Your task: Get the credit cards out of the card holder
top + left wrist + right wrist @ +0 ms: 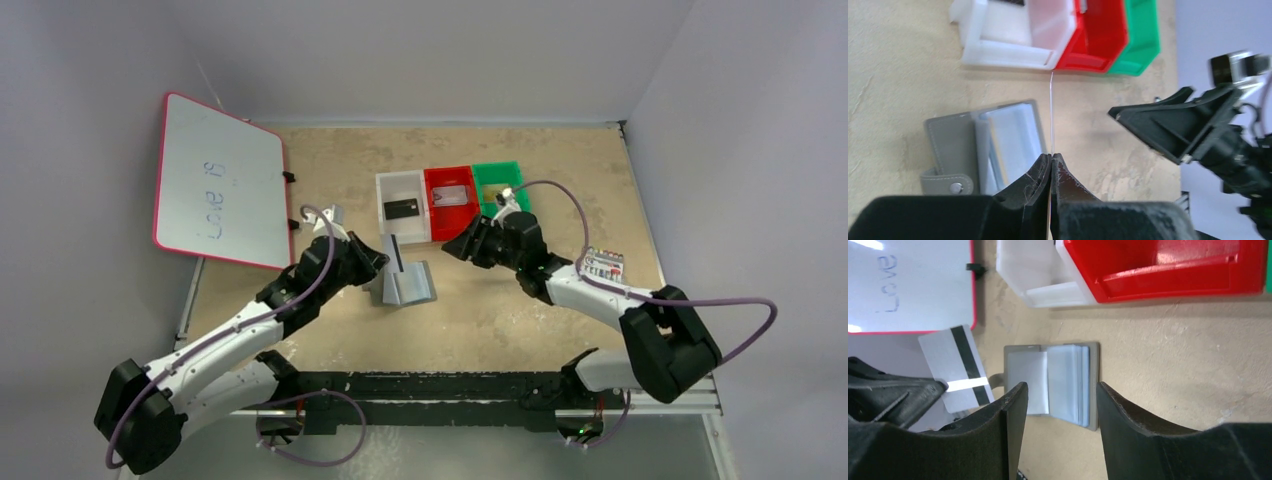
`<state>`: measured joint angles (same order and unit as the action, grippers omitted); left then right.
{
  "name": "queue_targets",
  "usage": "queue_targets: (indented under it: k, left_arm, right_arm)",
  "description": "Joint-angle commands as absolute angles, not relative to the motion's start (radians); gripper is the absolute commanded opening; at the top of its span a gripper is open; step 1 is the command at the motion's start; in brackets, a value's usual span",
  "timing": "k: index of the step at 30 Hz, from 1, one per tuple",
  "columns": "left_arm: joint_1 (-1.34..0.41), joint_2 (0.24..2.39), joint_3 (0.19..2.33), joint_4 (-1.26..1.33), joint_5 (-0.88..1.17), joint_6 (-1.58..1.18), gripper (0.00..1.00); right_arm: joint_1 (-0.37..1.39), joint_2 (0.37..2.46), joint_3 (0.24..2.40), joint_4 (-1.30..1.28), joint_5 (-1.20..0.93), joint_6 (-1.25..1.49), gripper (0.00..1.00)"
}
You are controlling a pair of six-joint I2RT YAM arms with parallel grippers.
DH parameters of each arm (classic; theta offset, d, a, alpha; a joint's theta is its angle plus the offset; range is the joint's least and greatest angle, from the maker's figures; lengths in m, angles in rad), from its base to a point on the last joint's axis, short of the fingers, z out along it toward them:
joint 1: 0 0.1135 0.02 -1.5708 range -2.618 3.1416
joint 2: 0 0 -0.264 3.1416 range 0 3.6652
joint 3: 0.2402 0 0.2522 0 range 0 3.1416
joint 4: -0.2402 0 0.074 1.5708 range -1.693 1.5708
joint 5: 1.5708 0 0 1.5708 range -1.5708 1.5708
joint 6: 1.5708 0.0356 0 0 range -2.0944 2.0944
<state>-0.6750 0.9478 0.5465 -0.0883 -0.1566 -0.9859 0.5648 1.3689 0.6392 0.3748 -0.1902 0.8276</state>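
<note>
Left tool [1050, 161] pinches one card [955, 367] by an edge, upright beside the open holder [405, 283] mid-worktop [480, 310]. Right tool [1060, 390] is half-open and empty. Card looks light, stiff and slick, so grip its edge flat-on.

Card holder [408, 285] mid-desk, trays [428, 200] behind.
I see the card holder lying open on the desk [480, 330], three trays in a row behind it; my left claw [378, 262] pinches a card [397, 254] upright just beside it on the left, right claw [450, 248] hovers to its right; whiteboard [220, 180] far left, marker pack [603, 264] far right.
</note>
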Motion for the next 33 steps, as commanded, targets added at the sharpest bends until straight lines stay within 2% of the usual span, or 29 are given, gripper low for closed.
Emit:
queue_targets:
  k: [1,5,10,19,26,33]
  left_arm:
    - [-0.672,0.851,0.507,0.088,-0.127,-0.971,0.00]
    - [-0.671,0.793,0.465,0.185,-0.120,-0.974,0.00]
    - [-0.671,0.756,0.431,0.301,-0.077,-0.968,0.00]
    - [-0.672,0.814,0.431,0.468,0.067,-0.999,0.00]
    - [-0.672,0.853,0.419,0.545,0.123,-1.019,0.00]
    - [-0.671,0.840,0.412,0.536,0.159,-1.026,0.00]
  right_arm:
    - [0.534,1.284,0.552,0.690,-0.361,0.935,0.57]
    - [0.535,1.274,0.563,0.721,-0.421,0.900,0.57]
    - [0.534,1.250,0.555,0.830,-0.496,0.887,0.65]
    - [0.534,1.319,0.609,0.960,-0.654,0.922,0.67]
    - [0.534,1.398,0.642,1.105,-0.773,0.994,0.62]
    - [0.534,1.432,0.658,1.211,-0.810,1.062,0.51]
